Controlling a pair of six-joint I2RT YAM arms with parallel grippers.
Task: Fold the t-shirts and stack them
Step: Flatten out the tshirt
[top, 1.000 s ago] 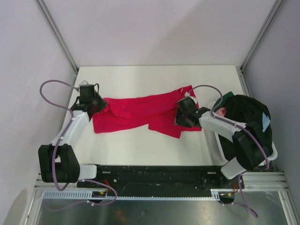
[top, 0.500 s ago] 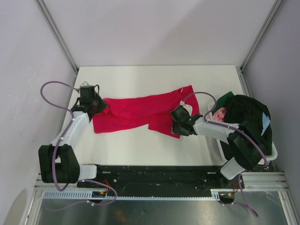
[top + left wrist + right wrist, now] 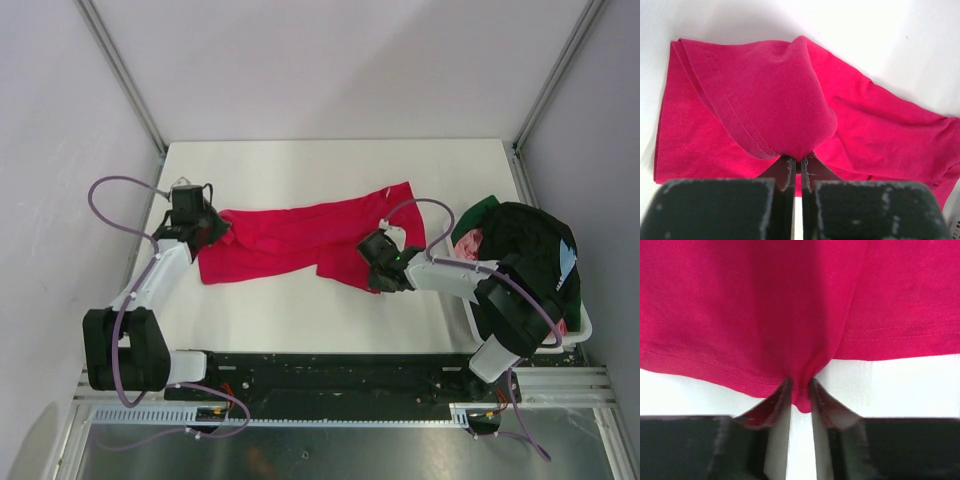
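A bright red t-shirt point(image 3: 300, 238) lies crumpled across the middle of the white table point(image 3: 300, 170), with a small white neck label near its right end. My left gripper point(image 3: 212, 232) is at the shirt's left end. In the left wrist view it point(image 3: 800, 161) is shut on a fold of red t-shirt point(image 3: 790, 100) that drapes over its fingertips. My right gripper point(image 3: 372, 266) is at the shirt's near right hem. In the right wrist view it point(image 3: 799, 387) pinches a bunched bit of the hem of the red t-shirt point(image 3: 790, 305).
A white tub point(image 3: 578, 332) stands at the table's right edge, behind my right arm. It is heaped with other t-shirts: black point(image 3: 525, 240) on top, green point(image 3: 478, 213), pink point(image 3: 470, 240) and a bit of light blue point(image 3: 568, 262). Metal frame posts rise at the back corners.
My right gripper has slid nearer along the shirt's right part and has closed on its near hem. The left gripper has kept its hold and place.
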